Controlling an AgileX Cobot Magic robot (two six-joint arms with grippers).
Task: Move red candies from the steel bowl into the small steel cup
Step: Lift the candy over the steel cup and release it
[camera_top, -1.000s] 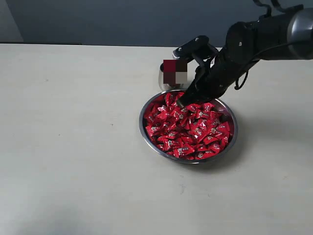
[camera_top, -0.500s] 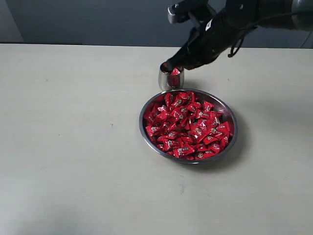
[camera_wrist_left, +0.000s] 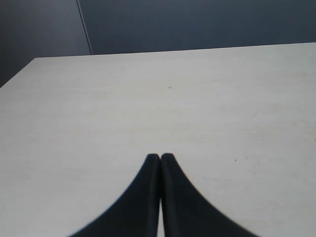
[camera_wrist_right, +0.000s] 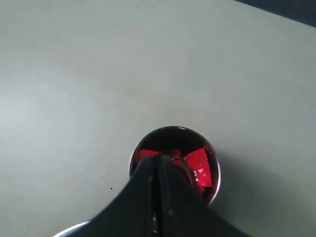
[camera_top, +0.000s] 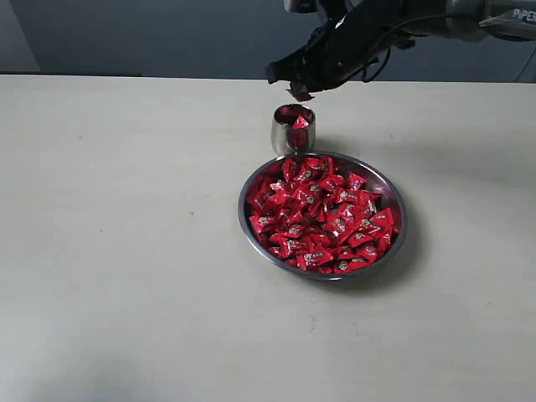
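Note:
The steel bowl [camera_top: 401,219] sits mid-table, heaped with red candies [camera_top: 322,213]. Just behind it stands the small steel cup [camera_top: 293,136] with a few red candies inside [camera_wrist_right: 200,165]. My right gripper [camera_top: 295,87] hangs a short way above the cup's mouth, jaws pressed together, and a small dark-red candy [camera_top: 297,94] pokes out below the tips. In the right wrist view the gripper [camera_wrist_right: 157,158] covers part of the cup [camera_wrist_right: 173,134] and hides the held candy. My left gripper [camera_wrist_left: 160,157] is shut on nothing, over bare table, and is out of the exterior view.
The pale tabletop [camera_top: 126,251] stretches wide to the left and front of the bowl. A dark wall [camera_top: 167,33] runs behind the table's far edge. A sliver of the bowl's rim [camera_wrist_right: 69,230] shows in the right wrist view.
My right gripper left the bowl, swung over to the cup's mouth, and has since risen a little higher above the cup, jaws still shut. The left gripper's motion cannot be judged.

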